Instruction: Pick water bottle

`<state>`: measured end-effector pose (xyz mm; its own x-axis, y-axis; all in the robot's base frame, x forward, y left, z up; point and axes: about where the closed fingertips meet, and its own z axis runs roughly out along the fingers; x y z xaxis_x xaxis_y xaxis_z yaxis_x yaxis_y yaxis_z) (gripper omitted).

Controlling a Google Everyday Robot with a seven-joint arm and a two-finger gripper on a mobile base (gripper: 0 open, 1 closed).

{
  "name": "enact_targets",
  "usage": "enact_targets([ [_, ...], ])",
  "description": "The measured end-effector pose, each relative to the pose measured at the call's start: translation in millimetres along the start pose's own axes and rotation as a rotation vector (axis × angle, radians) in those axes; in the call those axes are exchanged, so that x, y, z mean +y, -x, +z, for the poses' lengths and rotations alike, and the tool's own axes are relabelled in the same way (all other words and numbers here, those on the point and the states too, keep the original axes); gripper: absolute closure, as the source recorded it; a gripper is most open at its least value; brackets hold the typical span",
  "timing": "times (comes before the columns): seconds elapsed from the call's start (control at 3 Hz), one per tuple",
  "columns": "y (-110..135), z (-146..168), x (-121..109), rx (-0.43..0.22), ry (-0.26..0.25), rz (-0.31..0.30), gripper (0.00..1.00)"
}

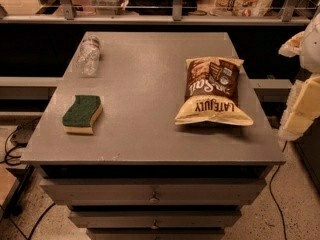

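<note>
Grey flat desk (150,144): wavy-sided green-topped sponge (82,114) sat lower left near the edge. Glossy chip bag (214,91) lay right of centre, with open surface between them. Clear crinkled water bottle (89,56) lay upper left, by the far corner. Pale gripper (302,104) stood at frame right, off the desk; it was open.

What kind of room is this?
Probably an office break area: a grey drawer cabinet holds a water bottle, sponge and chip bag. The pincer is at the picture's right edge.

One camera, high before the grey metal drawer cabinet (145,109), looks down and forward at close range; the gripper (299,111), seemingly the cream shape, sits at right edge
</note>
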<state>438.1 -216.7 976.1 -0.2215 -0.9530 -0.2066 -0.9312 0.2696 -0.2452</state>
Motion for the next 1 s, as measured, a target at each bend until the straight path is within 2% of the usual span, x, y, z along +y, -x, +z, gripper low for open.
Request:
enact_targets([
  [0.33, 1, 0, 0, -0.001, -0.002, 0.001, 0.00],
  [0.67, 15, 4, -1, -0.070, 0.003, 0.028, 0.00],
  [1.0, 51, 15, -3, -0.205, 0.020, 0.019, 0.00],
])
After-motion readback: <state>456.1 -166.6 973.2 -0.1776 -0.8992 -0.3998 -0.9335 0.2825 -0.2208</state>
